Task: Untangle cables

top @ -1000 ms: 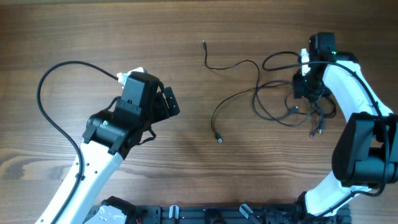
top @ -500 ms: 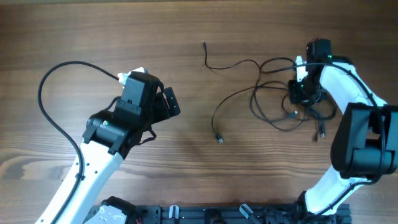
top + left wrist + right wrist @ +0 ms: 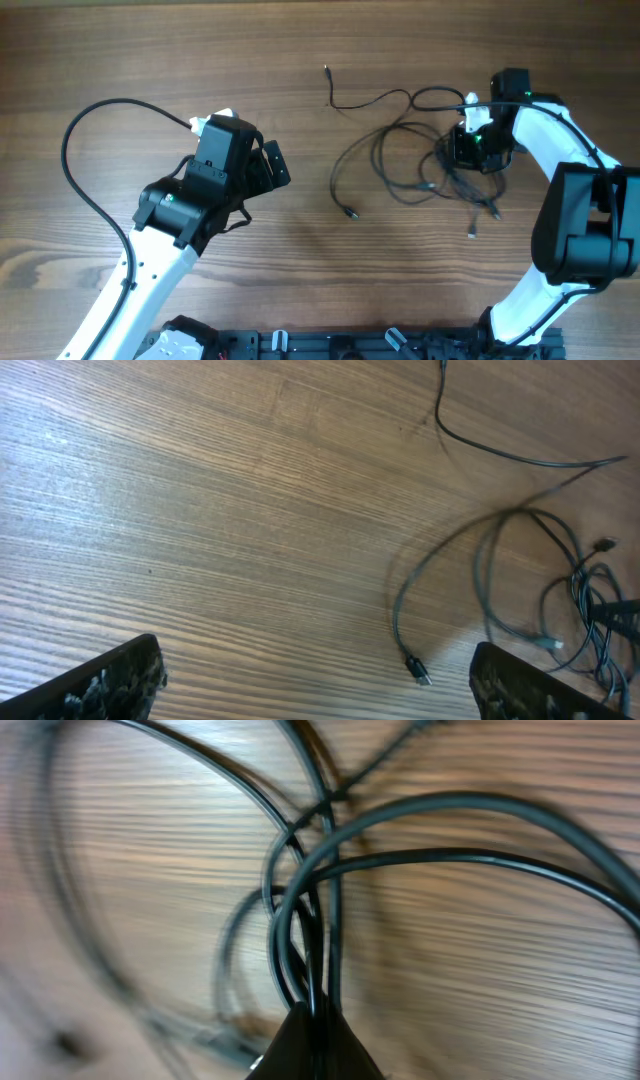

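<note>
Now the right pincer point(image 3: 315, 1040) is clamped on one strand of the cables point(image 3: 437, 165), tangled right of centre on the bench point(image 3: 200, 50); the left pincer point(image 3: 272, 165) gapes empty. Best draw one strand slowly, watching for snags.

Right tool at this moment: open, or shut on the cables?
Shut on the cables: the right wrist view shows one strand pinched in the closed tip of the right tool.

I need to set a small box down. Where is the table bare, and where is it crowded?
Bare: the table between the left gripper and the loose plug, and the far-left strip beyond the left arm. Crowded: around the right gripper, shut on one strand of the bunched cables.
</note>
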Controlling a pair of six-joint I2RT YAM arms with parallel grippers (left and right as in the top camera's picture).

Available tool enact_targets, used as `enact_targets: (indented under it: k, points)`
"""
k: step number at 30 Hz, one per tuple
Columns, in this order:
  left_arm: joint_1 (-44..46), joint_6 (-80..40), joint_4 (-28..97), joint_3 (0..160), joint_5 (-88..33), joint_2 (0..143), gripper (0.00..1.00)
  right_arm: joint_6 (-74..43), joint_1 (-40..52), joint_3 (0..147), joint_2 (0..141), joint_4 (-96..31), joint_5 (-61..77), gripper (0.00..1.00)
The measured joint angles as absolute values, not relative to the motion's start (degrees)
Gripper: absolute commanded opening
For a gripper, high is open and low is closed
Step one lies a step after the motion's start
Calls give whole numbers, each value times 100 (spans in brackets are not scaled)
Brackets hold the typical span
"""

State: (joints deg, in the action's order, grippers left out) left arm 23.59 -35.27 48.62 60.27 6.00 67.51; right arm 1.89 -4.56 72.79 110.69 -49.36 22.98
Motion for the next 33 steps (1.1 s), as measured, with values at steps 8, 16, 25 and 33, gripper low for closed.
enact_targets:
  k: [8, 16, 25, 33]
  points:
    - [2359, -3524, 4722, 6027, 60, 6751, 100, 375, 349, 9174, 10910, -5478, 4567, 4]
    - [2359, -3527, 3734, 6025, -1031, 6751, 100, 633, 1608, 9553, 9618, -5524, 3454, 4]
    - [2359, -3527, 3551, 6025, -1188, 6751, 100, 676, 1592, 9631, 7251, -4032, 3599, 4]
    - [2359, -3192, 2615, 6023, -2305, 6753, 96, 698, 1592, 9730, 6818, -4641, 3544, 5]
